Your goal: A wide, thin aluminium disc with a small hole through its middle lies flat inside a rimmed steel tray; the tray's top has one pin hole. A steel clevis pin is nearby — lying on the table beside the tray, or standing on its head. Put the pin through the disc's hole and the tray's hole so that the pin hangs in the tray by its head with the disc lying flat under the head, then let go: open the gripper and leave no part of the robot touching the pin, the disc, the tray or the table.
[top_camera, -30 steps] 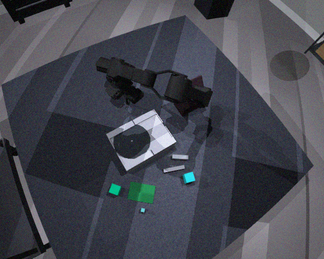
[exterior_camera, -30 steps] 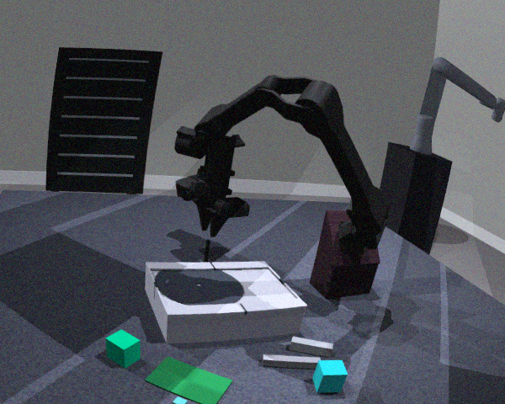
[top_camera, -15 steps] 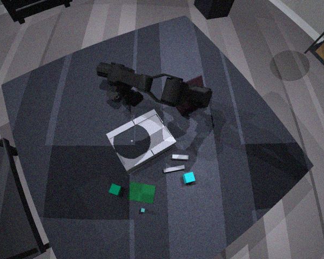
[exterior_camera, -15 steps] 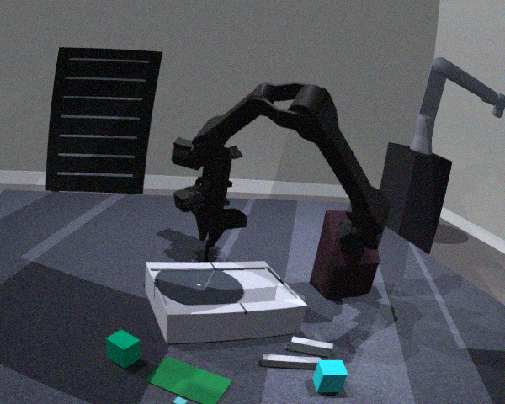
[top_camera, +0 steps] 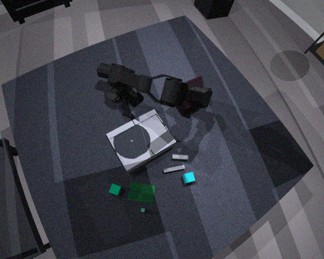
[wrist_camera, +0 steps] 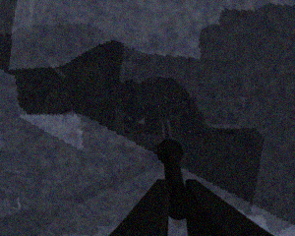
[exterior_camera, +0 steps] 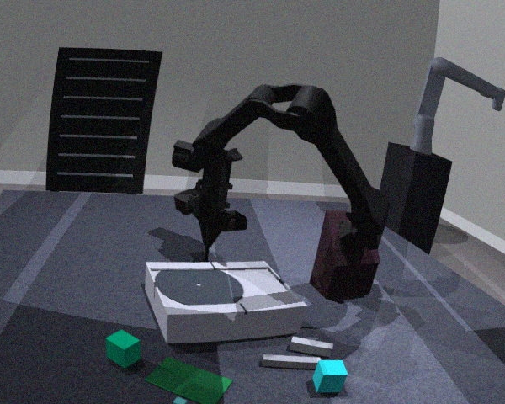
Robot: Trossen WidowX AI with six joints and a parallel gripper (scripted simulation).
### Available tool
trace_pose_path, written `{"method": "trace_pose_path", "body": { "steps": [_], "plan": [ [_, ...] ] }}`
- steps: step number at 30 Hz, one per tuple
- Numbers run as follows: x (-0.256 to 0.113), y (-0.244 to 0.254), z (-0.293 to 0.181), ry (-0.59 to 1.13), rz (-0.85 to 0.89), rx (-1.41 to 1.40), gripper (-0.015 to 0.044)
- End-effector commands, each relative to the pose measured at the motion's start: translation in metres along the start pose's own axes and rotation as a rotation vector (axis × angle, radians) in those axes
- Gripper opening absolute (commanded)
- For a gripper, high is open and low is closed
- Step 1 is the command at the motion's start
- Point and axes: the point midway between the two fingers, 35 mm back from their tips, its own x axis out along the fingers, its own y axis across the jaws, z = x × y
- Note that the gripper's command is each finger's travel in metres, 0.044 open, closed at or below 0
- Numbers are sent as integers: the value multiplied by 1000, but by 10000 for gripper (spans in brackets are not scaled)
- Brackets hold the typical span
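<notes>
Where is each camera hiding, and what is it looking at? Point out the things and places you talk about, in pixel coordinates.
Top: high above the table, looking down at the tray (top_camera: 162, 137) (exterior_camera: 235, 326) and disc (top_camera: 128, 150) (exterior_camera: 196, 295); the whole arm shows.
Exterior: off to one side, looking slightly down across the table; it sees the arm bending over.
Wrist: by the pincer (wrist_camera: 175, 189), looking past its two fingertips at the pin (wrist_camera: 174, 184) and table.
Top and exterior share the tray, disc and arm.

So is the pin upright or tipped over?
Upright: in the exterior view the pin rises nearly straight behind the tray, under the gripper.
</notes>
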Motion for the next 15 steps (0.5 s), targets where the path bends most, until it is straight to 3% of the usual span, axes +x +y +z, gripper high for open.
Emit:
{"method": "trace_pose_path", "body": {
  "steps": [1, 15],
  "plan": [
    [1, 0, 0, -2, 1, 3, 0],
    [-15, 0, 0, -2, 0, 4, 0]
  ]
}}
